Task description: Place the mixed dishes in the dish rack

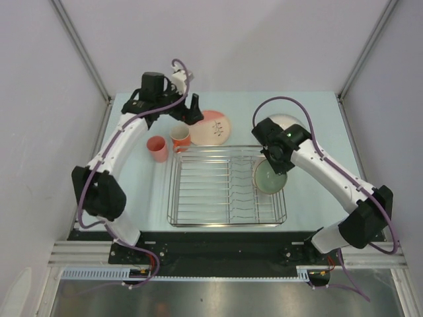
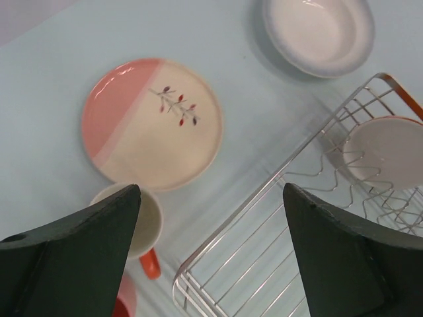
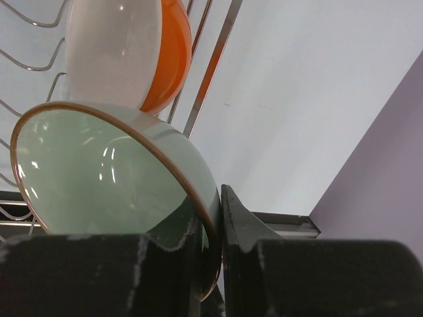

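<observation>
**Right gripper clamped on the pale green bowl at the end of the dish rack**

Your right gripper has its jaws pinched tight on the bowl's rim, one finger inside and one outside. The bowl sits tilted just ahead of it, at the rack's end nearest that arm. It leans toward the orange bowl, which stands on edge in the rack just beyond. Whether the two touch cannot be told from here.

I judge the step in hand to be seating this bowl. Next you need to settle its lower edge between the wires so it stands by itself. Then part the jaws and lift clear without dragging the rim or knocking the orange bowl.

Your left gripper hangs wide open and empty over the counter, off the rack's far corner. The pink-and-cream plate lies ahead of it, with the white shallow plate farther ahead. The orange mug is well below one finger, and the pink tumbler stands beside the mug. All four wait on the counter. Mind the rack's rim, which is well below the other finger.
</observation>
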`<action>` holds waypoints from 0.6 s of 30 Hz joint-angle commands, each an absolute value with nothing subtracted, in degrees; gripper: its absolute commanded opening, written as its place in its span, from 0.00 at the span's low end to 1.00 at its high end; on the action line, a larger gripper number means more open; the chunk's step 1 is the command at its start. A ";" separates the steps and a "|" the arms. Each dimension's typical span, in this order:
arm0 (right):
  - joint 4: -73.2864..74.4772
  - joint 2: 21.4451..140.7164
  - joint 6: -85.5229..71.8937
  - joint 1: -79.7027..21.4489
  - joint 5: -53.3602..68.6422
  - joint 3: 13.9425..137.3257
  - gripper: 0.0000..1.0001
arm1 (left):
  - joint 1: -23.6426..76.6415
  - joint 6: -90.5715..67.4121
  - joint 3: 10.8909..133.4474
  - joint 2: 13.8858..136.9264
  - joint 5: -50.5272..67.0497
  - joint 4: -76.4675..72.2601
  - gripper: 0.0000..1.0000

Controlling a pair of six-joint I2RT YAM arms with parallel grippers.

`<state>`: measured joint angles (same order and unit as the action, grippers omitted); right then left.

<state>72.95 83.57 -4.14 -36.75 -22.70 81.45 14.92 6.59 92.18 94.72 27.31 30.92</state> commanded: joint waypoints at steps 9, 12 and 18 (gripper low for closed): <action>72.60 86.83 -3.25 -39.81 -23.30 83.94 0.00 | 20.30 11.07 98.19 102.66 33.75 33.40 0.93; 72.86 88.06 -3.34 -42.53 -22.24 84.29 0.00 | 20.30 11.60 93.88 100.38 33.31 32.17 0.93; 72.95 89.65 -2.99 -47.72 -18.55 87.97 0.00 | 20.30 12.74 89.13 96.24 30.76 31.55 0.93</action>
<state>73.10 89.36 -3.92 -45.25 -21.30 82.35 20.18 10.74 90.52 101.16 31.24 32.40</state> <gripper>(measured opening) 0.152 0.932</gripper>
